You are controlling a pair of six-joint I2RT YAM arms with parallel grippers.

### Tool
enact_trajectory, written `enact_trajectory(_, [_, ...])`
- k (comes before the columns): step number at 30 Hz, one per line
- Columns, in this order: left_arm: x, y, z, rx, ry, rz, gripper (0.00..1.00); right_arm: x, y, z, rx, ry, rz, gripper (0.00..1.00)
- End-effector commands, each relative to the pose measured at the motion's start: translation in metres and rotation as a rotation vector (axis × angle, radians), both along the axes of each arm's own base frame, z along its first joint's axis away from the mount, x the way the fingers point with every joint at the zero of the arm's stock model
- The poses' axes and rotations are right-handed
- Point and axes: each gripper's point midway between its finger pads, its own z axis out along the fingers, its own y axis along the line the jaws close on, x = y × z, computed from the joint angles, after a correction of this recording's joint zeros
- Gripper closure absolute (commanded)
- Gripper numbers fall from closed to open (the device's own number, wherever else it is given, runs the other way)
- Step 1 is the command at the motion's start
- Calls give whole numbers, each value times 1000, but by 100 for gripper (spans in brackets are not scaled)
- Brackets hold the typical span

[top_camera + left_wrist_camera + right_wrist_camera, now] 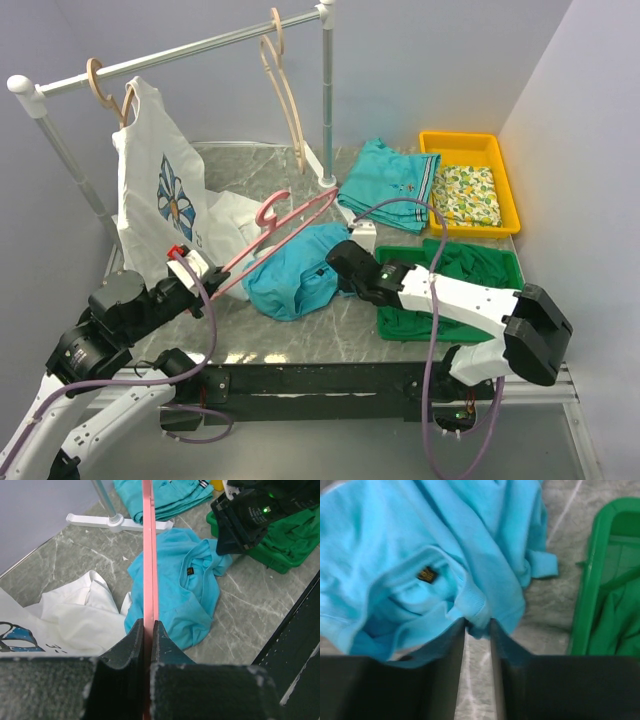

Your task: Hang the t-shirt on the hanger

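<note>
The turquoise t-shirt [290, 278] lies crumpled on the marble table, collar and label facing up [427, 575]. My right gripper [337, 262] is at its right edge, and its tips [477, 625] are closing on the ribbed collar. My left gripper [203, 281] is shut on the pink hanger [292, 222] and holds it slanted above the t-shirt's left side, hook up. In the left wrist view the hanger [149, 555] runs straight out from the closed jaws over the t-shirt [192, 595].
A clothes rail [190, 48] with beige hangers and a white flower-print top [165, 190] stands at the back left. White cloth [80, 612] lies left of the t-shirt. A folded teal garment [385, 180], a yellow bin [470, 180] and a green tray [470, 265] are on the right.
</note>
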Motion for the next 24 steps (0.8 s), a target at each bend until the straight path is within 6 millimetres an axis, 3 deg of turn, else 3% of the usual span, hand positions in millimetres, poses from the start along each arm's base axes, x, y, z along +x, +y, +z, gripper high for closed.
enact_trajectory(1, [-6, -5, 12, 6, -63, -65, 99, -1, -7, 14, 78, -44, -43, 75])
enact_trajectory(3, [-8, -8, 13, 13, -56, -92, 99, -5, -11, 10, 84, -43, -47, 86])
enact_trajectory(7, [-15, -13, 14, 36, -45, -147, 99, -9, -20, -2, 94, -50, -74, 92])
enact_trajectory(11, [-22, -8, 6, 98, -2, -162, 99, -6, -28, -1, 114, -77, -102, 99])
enact_trajectory(17, [-37, 0, -13, 151, 57, -186, 99, 4, -46, 6, 137, -114, -140, 100])
enact_trajectory(24, [-47, 2, -8, 150, 46, -222, 99, 10, -49, 8, 148, -127, -134, 100])
